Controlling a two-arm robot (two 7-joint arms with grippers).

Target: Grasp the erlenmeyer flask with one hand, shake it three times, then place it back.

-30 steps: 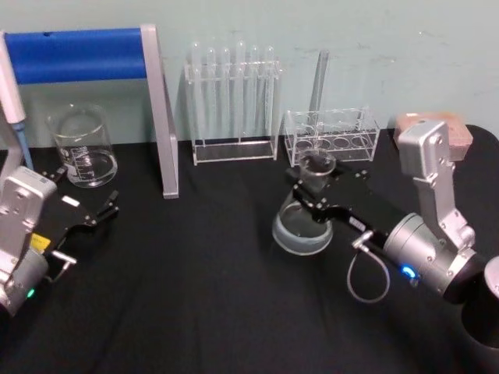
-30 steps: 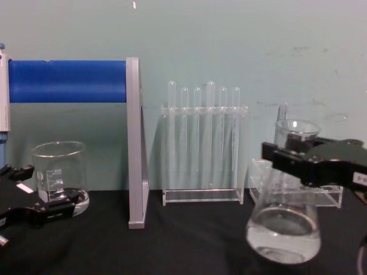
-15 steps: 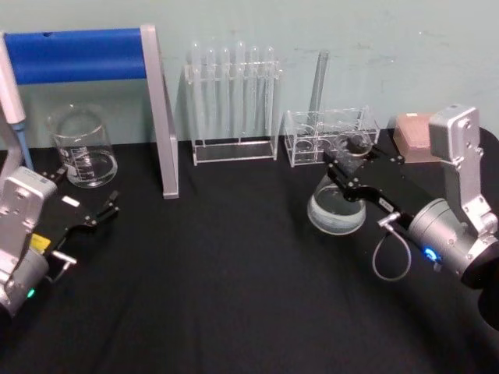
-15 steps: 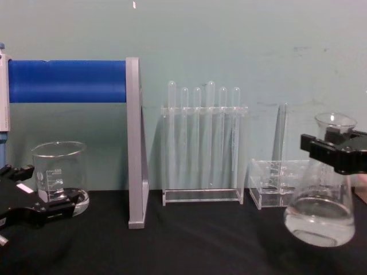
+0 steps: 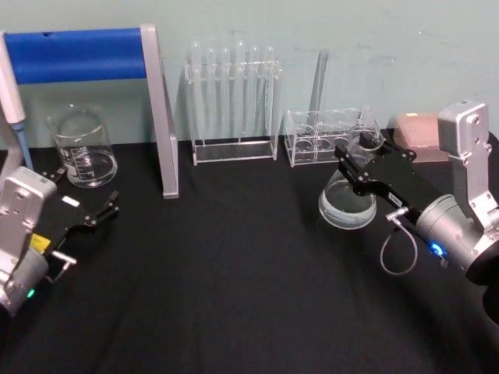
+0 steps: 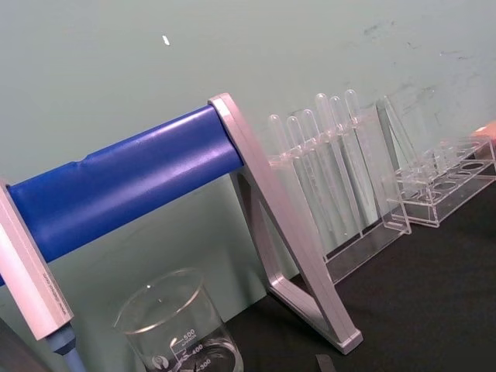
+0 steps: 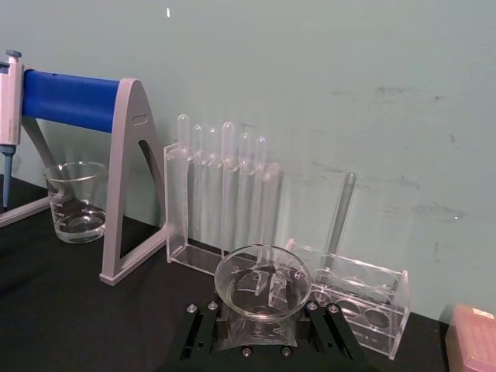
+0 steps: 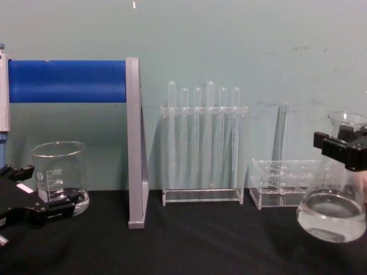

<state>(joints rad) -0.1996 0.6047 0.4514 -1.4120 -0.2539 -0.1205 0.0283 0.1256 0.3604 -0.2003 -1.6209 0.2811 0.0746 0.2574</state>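
Note:
The erlenmeyer flask (image 5: 347,204) is clear glass with a little clear liquid in its wide base. It hangs tilted well above the black table, right of centre, in front of the low rack. My right gripper (image 5: 361,161) is shut on its neck. From the chest the flask (image 8: 332,216) shows at the right edge, the right gripper (image 8: 346,152) clamped below its rim. The right wrist view looks down on the flask's rim (image 7: 263,273), with the right gripper (image 7: 263,332) around the neck. My left gripper (image 5: 84,196) rests open at the left, in front of the beaker.
A glass beaker (image 5: 82,146) stands at the back left beside a blue-barred stand (image 5: 160,117). A tall test tube rack (image 5: 232,101) is at the back centre. A low clear rack (image 5: 323,136) with one upright tube and a pink box (image 5: 421,128) lie behind the flask.
My right gripper has carried the flask to the right, from near the table's centre to in front of the low rack. The left arm has stayed still.

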